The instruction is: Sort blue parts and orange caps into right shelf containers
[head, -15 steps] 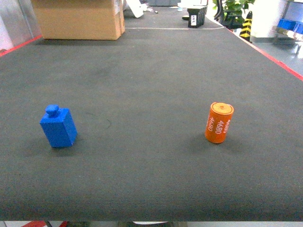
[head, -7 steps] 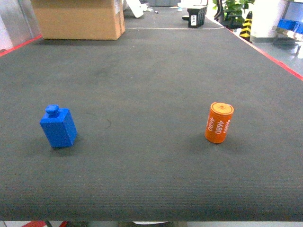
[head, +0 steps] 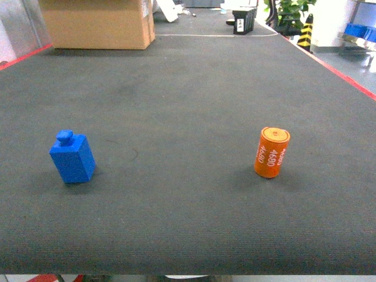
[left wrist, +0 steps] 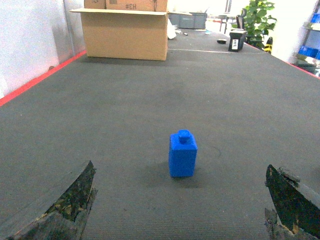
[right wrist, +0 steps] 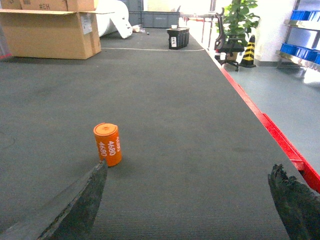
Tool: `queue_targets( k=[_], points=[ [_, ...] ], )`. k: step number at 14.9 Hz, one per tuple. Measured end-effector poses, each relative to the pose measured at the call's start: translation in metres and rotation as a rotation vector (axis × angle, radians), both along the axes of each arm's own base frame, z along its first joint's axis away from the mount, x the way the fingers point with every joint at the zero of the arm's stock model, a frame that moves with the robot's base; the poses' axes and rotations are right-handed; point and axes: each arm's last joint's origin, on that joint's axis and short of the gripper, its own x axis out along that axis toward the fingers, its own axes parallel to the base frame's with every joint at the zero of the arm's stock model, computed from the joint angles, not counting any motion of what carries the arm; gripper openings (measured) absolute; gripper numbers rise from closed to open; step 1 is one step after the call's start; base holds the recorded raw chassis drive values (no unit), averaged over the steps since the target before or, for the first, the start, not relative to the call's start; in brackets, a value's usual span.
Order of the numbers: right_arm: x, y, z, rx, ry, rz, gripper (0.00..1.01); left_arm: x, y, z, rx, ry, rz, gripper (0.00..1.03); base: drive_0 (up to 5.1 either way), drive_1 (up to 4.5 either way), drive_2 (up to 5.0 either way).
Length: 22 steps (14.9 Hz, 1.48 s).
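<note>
Dark ribbed mat with red edging; cardboard box behind.

Head view: no part of the robot's body visible.

Left wrist view: two fingertips of the left gripper at 7 and 5 o'clock of the frame. Finger is dark, near black, wedge-shaped, with a worn, flaking surface and pale speckles along the edge.

Right wrist view: right gripper, same layout. Finger is dark grey-black, tapered, matte and rough-textured. No cables, screws or markings visible.
</note>
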Motion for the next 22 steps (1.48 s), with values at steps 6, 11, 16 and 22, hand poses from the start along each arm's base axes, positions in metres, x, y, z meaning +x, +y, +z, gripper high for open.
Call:
queue_targets(
  k=[6,11,16,22],
  points=[
    [0.0000,0.0000,0.0000,0.000,0.000,0.000,0.98,0.0000,0.0000,0.0000,0.000,0.000,0.000,0.98,0.0,0.00,0.0],
    [0.0000,0.0000,0.0000,0.000,0.000,0.000,0.98,0.0000,0.0000,-0.0001,0.000,0.000,0.000,0.98,0.0,0.00,0.0],
    [0.0000,0.0000,0.0000,0.000,0.000,0.000,0.98,0.0000,0.0000,0.0000,0.000,0.000,0.000,0.98,0.0,0.00,0.0],
    [0.0002,0.0000,-0.0015,0.002,0.027,-0.024,0.98,0.0002,-0.0006,-0.0018,-0.006,0.060,0.073,0.98,0.0,0.00,0.0]
  ],
)
